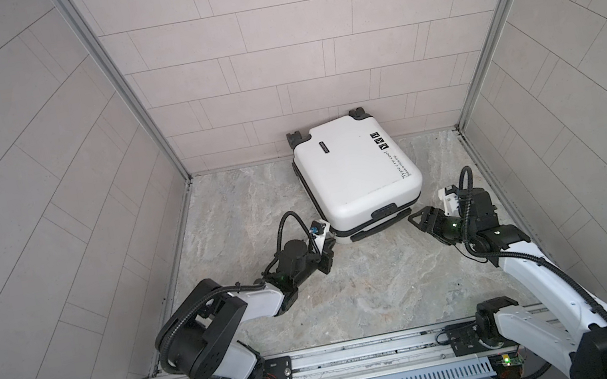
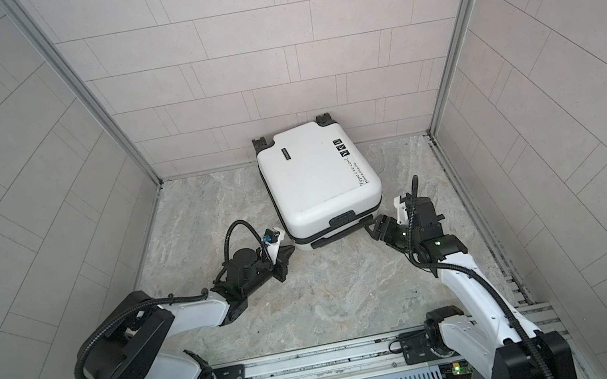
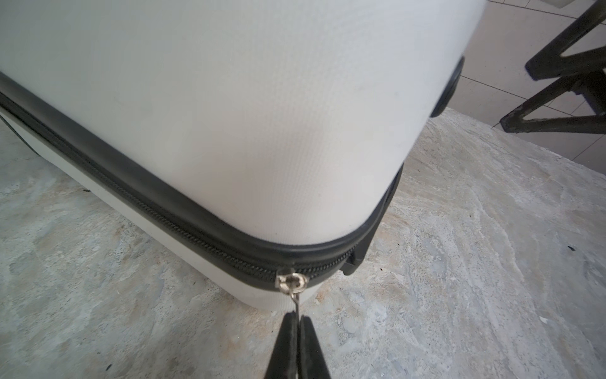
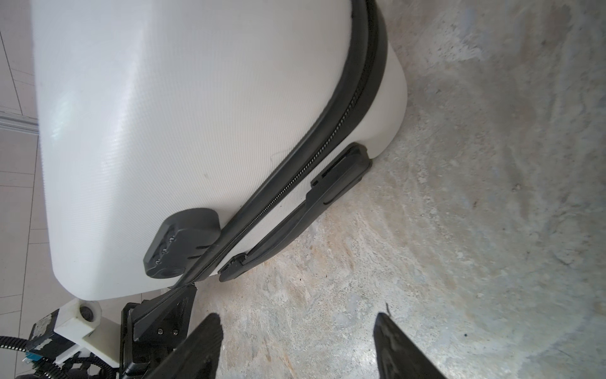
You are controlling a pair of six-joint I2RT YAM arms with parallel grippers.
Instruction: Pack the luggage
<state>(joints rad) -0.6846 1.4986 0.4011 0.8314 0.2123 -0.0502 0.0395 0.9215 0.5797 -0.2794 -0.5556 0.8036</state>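
The luggage [image 1: 354, 173] [image 2: 317, 179] lies flat and closed on the floor, wheels against the back wall, white shell up. Its black zipper trim runs round the side [image 3: 147, 203]. My left gripper [image 1: 330, 242] [image 2: 290, 251] [image 3: 296, 316] is at the near left corner, shut on the thin metal tab of the silver zipper pull [image 3: 292, 284]. My right gripper [image 1: 414, 219] [image 2: 371, 228] [image 4: 298, 316] hovers open over bare floor just off the near right corner, holding nothing. The black side handle [image 4: 295, 213] and combination lock [image 4: 180, 242] face it.
Tiled walls [image 1: 273, 77] close in the back and both sides. The marble-patterned floor [image 1: 354, 295] lies between the arms and the suitcase. An aluminium rail [image 1: 323, 360] with both arm bases runs along the front edge.
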